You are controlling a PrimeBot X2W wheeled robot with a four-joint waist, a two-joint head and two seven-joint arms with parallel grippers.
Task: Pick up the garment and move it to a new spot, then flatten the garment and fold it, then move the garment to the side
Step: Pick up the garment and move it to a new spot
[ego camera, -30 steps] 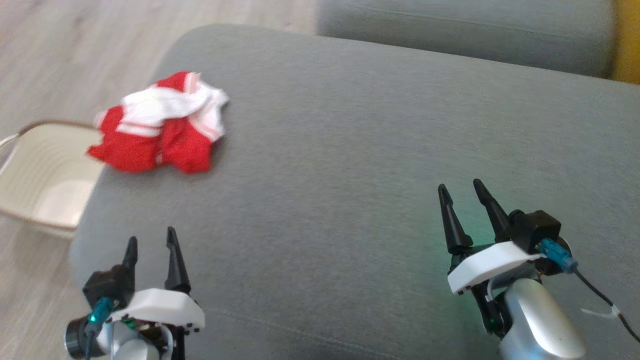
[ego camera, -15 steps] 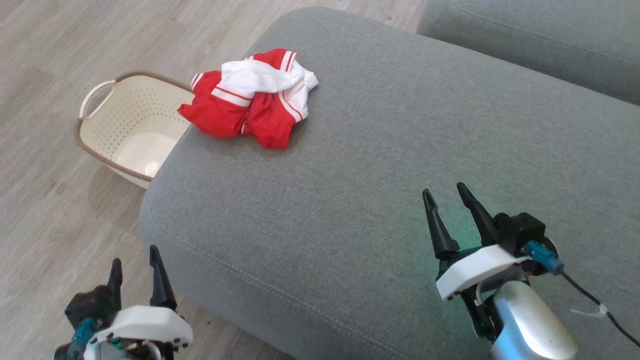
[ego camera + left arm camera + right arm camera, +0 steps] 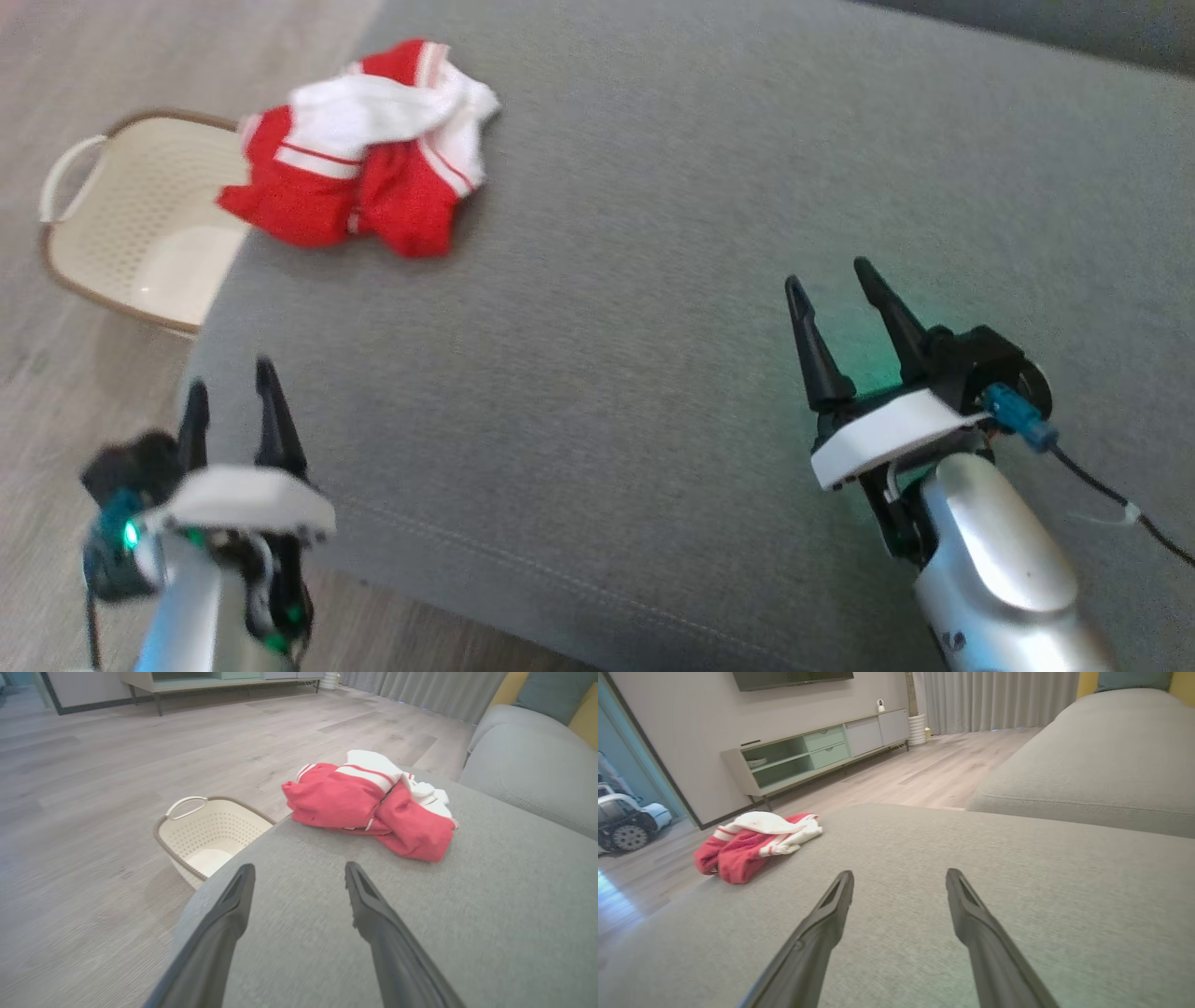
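The garment (image 3: 359, 154), red with white bands, lies crumpled near the far left corner of the grey sofa cushion (image 3: 653, 280). It shows ahead of the fingers in the left wrist view (image 3: 373, 805) and far to the left in the right wrist view (image 3: 754, 842). My left gripper (image 3: 231, 373) hangs open at the cushion's near left edge, well short of the garment, nothing between its fingers. Over the cushion's right part my right gripper (image 3: 829, 269) stands open and empty, far from the garment.
A cream perforated basket (image 3: 112, 233) stands on the wooden floor by the cushion's left side, just left of the garment (image 3: 205, 833). Another grey cushion (image 3: 1087, 765) lies beyond on the right. A low cabinet (image 3: 812, 756) stands against the far wall.
The head camera has swung, so the whole picture shifted. The left gripper has moved toward the cushion's left edge. The garment lies as before.
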